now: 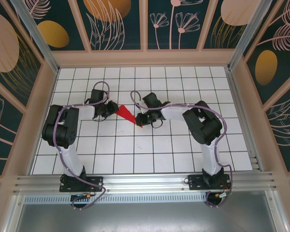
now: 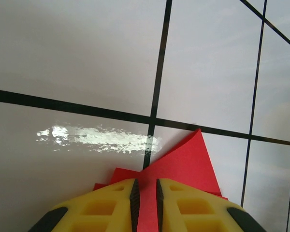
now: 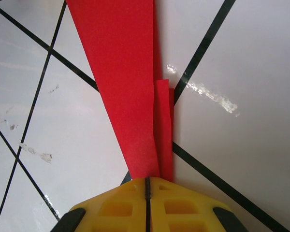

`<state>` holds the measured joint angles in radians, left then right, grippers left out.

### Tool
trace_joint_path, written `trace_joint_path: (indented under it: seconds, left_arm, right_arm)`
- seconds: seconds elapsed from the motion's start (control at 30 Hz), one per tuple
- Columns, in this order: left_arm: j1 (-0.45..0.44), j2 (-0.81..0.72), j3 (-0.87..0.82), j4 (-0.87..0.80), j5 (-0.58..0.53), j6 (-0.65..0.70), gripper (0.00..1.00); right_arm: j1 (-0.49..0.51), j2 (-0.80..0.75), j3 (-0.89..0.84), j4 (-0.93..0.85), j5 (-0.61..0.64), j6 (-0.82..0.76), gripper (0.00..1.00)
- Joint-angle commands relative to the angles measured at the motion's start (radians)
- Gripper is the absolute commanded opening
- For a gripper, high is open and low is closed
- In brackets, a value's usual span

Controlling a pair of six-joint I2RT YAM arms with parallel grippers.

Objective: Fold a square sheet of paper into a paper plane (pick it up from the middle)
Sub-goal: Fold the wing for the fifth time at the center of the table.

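The folding looks nearly done: the red sheet is already a narrow, layered paper plane [image 1: 127,115], and the step in hand appears to be a late one, either sharpening the long centre crease or setting up a wing fold with the dart held only at its nose. It shows against the middle of the white tiled desk [image 1: 183,159], between the two arms. Its broad tail lies toward the left tool [image 1: 108,111] and its pointed nose toward the right tool [image 1: 144,117]. In the left wrist view the yellow fingers [image 2: 106,208] stand a thin slot apart with the red paper running up between them, so this tool is not pinching the tail. One sharp corner and a few stacked edges fan out just beyond the pads. In the right wrist view the fingers are pressed tightly together on the narrow end, and the plane widens away from them as a long red wedge, with a second folded layer showing along its right edge. Whether the paper rests on the desk or hangs just above it I cannot tell. The next move probably calls for one tool to keep its pinch as an anchor while the other grips along an edge, gently, since thin paper held at both ends can tear or buckle if the arms pull apart or twist.
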<state>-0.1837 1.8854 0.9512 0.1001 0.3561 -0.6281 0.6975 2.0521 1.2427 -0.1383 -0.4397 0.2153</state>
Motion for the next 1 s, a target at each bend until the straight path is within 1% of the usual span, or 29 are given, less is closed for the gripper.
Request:
trace_joint_path:
  seconds: [0.0,0.33,0.53,0.63,0.8,0.9,0.97]
  left_arm:
    - [0.042,0.048,0.016,-0.03,-0.129,0.036,0.2]
    - [0.05,0.049,0.016,-0.043,-0.206,0.037,0.2]
    - [0.05,-0.032,0.015,-0.043,-0.218,0.04,0.23]
    - [0.05,-0.106,-0.005,-0.024,-0.195,0.032,0.24]
    - [0.028,-0.219,-0.097,0.069,-0.086,-0.031,0.24]
    - [-0.021,-0.254,-0.154,0.124,-0.059,-0.075,0.24]
    - [-0.071,-0.25,-0.175,0.161,-0.041,-0.105,0.24]
  right_arm:
    - [-0.01,0.082,-0.074,-0.197,0.179,-0.023,0.1]
    - [-0.008,0.074,-0.084,-0.189,0.183,-0.016,0.1]
    - [-0.009,0.07,-0.086,-0.184,0.182,-0.011,0.1]
    - [-0.009,0.067,-0.086,-0.182,0.181,-0.007,0.1]
    - [-0.009,0.068,-0.083,-0.179,0.177,-0.005,0.1]
    - [-0.008,0.069,-0.083,-0.178,0.174,-0.002,0.1]
    - [-0.008,0.071,-0.084,-0.177,0.171,-0.001,0.1]
